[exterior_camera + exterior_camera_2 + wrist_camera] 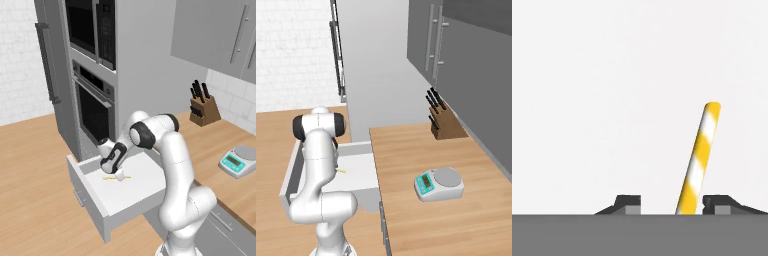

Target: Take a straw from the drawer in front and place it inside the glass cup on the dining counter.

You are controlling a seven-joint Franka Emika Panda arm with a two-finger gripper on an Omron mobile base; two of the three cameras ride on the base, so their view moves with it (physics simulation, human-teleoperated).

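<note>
The drawer [95,200] is pulled out in front of the arm, its white inside bare but for the straw [126,176]. The straw is yellow with white stripes and lies flat on the drawer floor [358,172]. My gripper [119,175] reaches down into the drawer right over it. In the hand view the straw [699,160] runs up between the two fingertips, close to the right fingertip [717,202], with a clear gap to the left one. The gripper [672,202] is open, with nothing gripped. The glass cup and the dining counter are out of view.
A tall grey oven cabinet [92,107] stands just behind the drawer. On the wood counter [421,150] to the right sit a knife block [204,110] and a small scale [239,161]. Grey wall cupboards [220,35] hang above.
</note>
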